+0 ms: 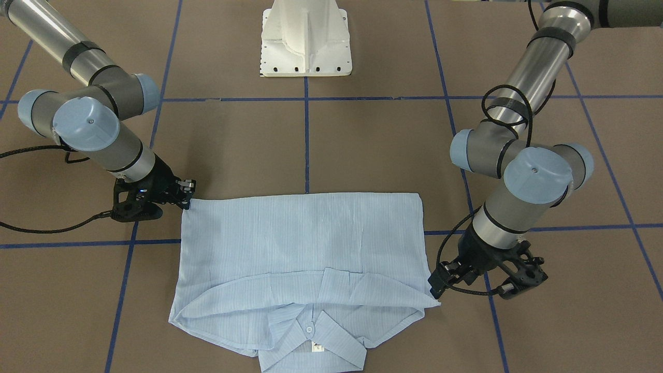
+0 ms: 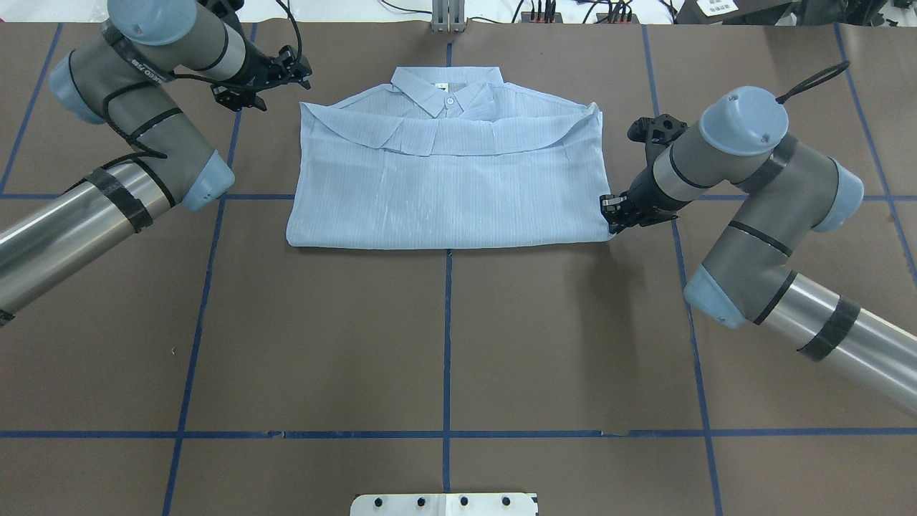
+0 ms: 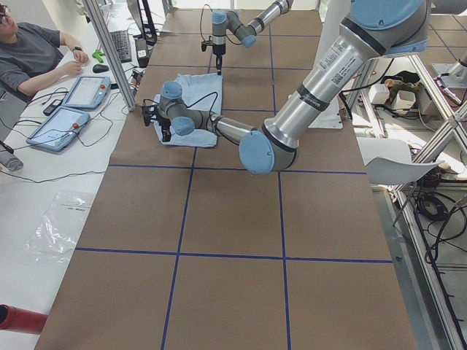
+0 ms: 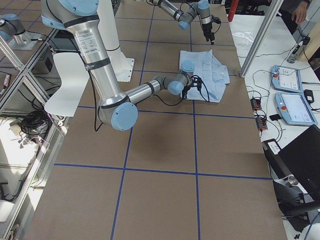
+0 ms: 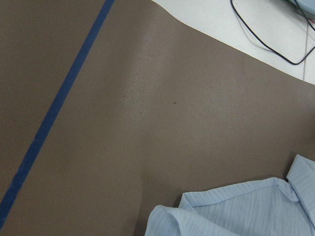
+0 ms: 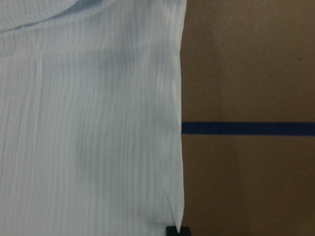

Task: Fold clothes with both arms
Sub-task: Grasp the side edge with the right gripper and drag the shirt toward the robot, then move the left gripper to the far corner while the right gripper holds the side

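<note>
My right claw (image 2: 611, 215) clamped on shirt (image 2: 444, 186) corner, to lift the fold; left claw (image 2: 295, 72) adjacent, open.

shirt (image 2: 444, 179) on table (image 2: 444, 344), collar (image 2: 448, 89) farthest from base (image 2: 444, 504)

I get bright, even overhead light on most feeds, but the right wrist feed is dim. Shadows are soft: a faint dark patch on the table (image 2: 322, 337) under the right arm (image 2: 759, 186), towards the table's right edge, and another below the left arm (image 2: 143, 136). There are mild glare streaks on both arms' bare metal tubes. My right wrist feed is soft and grainy, and the shirt (image 6: 88, 137) looks washed out. The left wrist feed is sharper, with a pale sheen on the table. The side feeds bow the frame posts (image 3: 109, 51) near their edges.
</note>
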Robot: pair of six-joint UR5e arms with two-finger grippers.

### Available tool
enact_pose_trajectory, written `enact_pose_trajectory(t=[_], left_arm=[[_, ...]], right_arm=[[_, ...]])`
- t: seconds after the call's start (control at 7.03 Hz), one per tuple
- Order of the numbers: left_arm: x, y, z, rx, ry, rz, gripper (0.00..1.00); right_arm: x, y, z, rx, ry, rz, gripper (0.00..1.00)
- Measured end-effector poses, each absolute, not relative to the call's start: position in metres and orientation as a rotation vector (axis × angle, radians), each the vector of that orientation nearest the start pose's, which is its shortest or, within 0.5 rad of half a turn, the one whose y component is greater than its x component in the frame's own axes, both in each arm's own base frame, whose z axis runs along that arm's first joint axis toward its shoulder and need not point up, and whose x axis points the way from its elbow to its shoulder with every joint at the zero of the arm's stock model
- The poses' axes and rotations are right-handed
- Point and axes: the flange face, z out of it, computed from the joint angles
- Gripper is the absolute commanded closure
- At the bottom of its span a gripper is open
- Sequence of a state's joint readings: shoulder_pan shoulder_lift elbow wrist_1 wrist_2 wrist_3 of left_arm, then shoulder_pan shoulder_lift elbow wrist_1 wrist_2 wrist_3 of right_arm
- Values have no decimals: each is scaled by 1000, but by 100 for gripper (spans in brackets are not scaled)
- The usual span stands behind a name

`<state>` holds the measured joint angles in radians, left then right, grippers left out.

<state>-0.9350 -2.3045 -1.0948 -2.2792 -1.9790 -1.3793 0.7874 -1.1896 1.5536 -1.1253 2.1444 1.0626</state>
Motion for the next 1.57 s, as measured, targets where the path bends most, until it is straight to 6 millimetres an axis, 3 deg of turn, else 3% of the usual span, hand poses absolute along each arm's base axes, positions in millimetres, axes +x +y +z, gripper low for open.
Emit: enact_pose_trajectory(t=[0.14,0.28,0.57,0.71,0.85,1.14,1.28,1.42,1.57], left_arm=[[397,-696,348,192,1015,-481,11],[397,-696,346,193,1017,-483,11],[395,-694,340,194,1026,-495,11],[395,-693,339,195,1028,-500,11],[395,-692,337,194,1032,-506,11],[394,-689,330,202,1044,-521,11],[392,-685,326,207,1052,-528,9],[390,-681,322,214,1060,-530,5],[390,-674,321,217,1068,-525,2]], right_arm=[[-390,-504,403,43,-965,23,100],[-365,-475,408,34,-980,13,100],[-313,-392,420,-14,-998,-37,100],[-302,-347,420,-50,-1003,-90,100],[-306,-303,413,-93,-1009,-172,100],[-338,-213,395,-217,-1014,-349,100],[-354,-173,385,-284,-1012,-403,1],[-364,-145,376,-326,-1011,-438,0],[-371,-131,371,-333,-1010,-456,0]])
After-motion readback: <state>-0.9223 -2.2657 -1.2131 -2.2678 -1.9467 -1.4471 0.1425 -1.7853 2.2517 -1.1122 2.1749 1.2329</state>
